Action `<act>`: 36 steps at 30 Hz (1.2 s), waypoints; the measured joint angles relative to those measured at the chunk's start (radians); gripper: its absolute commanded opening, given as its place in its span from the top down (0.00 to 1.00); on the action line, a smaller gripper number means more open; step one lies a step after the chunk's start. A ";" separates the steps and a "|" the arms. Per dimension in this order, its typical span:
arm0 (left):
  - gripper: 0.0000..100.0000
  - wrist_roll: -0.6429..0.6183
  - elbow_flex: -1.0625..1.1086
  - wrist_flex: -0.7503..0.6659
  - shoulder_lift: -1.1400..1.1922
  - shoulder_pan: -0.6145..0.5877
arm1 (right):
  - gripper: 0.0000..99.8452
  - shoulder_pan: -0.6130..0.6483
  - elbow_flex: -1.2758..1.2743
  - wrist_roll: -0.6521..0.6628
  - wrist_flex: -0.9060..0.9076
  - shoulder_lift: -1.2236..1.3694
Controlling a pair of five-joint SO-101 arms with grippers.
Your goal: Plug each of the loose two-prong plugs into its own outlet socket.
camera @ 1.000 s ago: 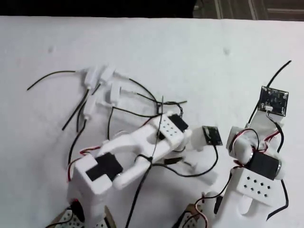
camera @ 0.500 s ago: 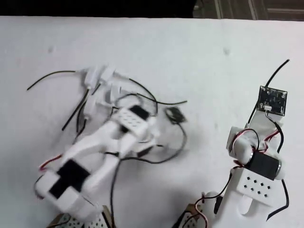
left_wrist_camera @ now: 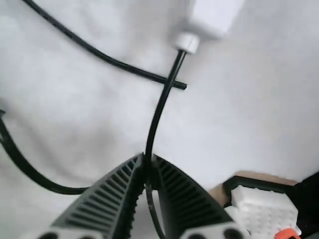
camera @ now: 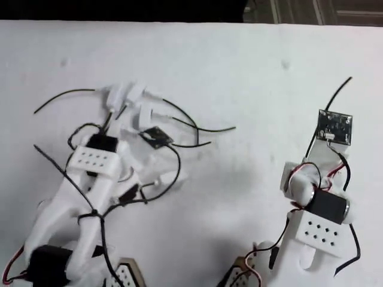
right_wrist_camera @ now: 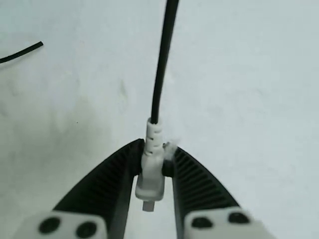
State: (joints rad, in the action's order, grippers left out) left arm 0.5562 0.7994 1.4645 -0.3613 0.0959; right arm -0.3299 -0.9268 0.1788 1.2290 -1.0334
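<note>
Several loose white two-prong plugs (camera: 128, 98) with black cables lie bunched at the table's back left. My left arm (camera: 90, 164) ends just in front of them. In the left wrist view my left gripper (left_wrist_camera: 148, 162) is shut on a thin black cable (left_wrist_camera: 160, 107), a short way behind its white plug (left_wrist_camera: 214, 17). My right arm (camera: 317, 209) stands at the right side of the table. My right gripper (right_wrist_camera: 153, 149) is shut on a white plug (right_wrist_camera: 151, 172), prongs toward the wrist, and its black cable (right_wrist_camera: 162, 64) runs away over the table (right_wrist_camera: 249, 74).
A second black cable (left_wrist_camera: 99, 55) crosses under the held one. A white block with holes on a brown base (left_wrist_camera: 259, 209) sits close to the left gripper; similar bases (camera: 242, 272) stand at the table's front edge. A loose cable end (right_wrist_camera: 20, 52) lies off to one side of the right gripper.
My left arm has swung from the table's middle over to the plug bunch at the left. My right arm has shifted slightly left with its plug and cable.
</note>
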 measured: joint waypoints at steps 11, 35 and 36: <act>0.74 0.021 0.005 -0.051 -0.012 -0.058 | 0.98 0.003 0.000 0.000 0.000 0.000; 0.74 -0.077 -0.091 -0.583 0.212 0.080 | 0.98 0.049 0.000 0.000 0.000 0.000; 0.74 -0.077 -0.121 -0.578 0.264 0.068 | 0.98 0.049 0.000 0.000 0.000 0.000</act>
State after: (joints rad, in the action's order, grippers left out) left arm 0.4795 0.6782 0.8861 -0.0974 0.1634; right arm -0.2808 -0.9268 0.1788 1.2290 -1.0334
